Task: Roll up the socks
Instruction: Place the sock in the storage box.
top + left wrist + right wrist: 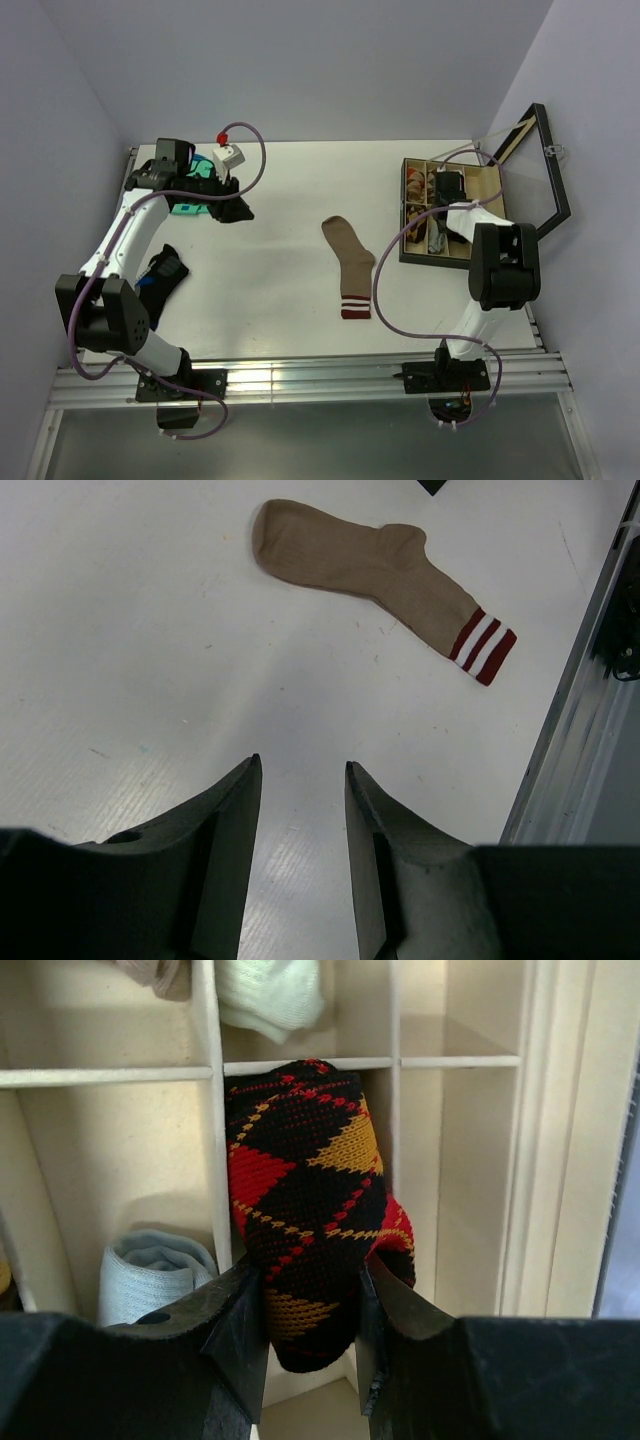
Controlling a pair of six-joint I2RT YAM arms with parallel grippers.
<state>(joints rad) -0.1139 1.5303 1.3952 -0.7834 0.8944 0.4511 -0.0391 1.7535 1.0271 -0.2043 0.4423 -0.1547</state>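
Observation:
The tan-brown sock (349, 265) with its maroon, white-striped cuff lies flat mid-table, also seen ahead in the left wrist view (370, 565). My left gripper (300, 765) hovers open over bare table left of it (238, 210), with nothing between the fingers. The black argyle sock (305, 1190), bunched into a roll, hangs over a slot of the divided box (300, 1063). My right gripper (312, 1290) is shut on its lower end, over the box (438, 228).
The wooden divider box (410, 255) stands at the right with its glass lid (545, 160) open; a light-blue roll (150, 1270) and a pale green one (270, 995) fill other slots. A teal packet (184, 208) and a dark cloth item (165, 272) lie under the left arm.

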